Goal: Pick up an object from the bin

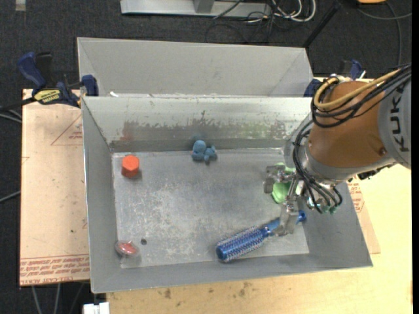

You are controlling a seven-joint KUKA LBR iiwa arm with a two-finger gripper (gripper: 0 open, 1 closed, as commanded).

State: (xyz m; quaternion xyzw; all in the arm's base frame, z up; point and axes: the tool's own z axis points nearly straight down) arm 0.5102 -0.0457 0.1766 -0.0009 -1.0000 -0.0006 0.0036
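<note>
— Gripper (286, 222) spot?
— Low in the bin (196, 201), rt side, nr the front wall. Sits right at the handle end of a blue brush (243, 243).
— Open or shut?
— Can't tell. Can't tell if touching the brush, either.
— Brush spot?
— Flat on the floor, front rt, bristly end pointing left.
— Other stuff?
— Green thing (281, 190) just behind gripper. Orange block (131, 165) back L, blue lump (203, 151) by back wall, pink-red bit (125, 247) front L corner. All well apart.
</note>
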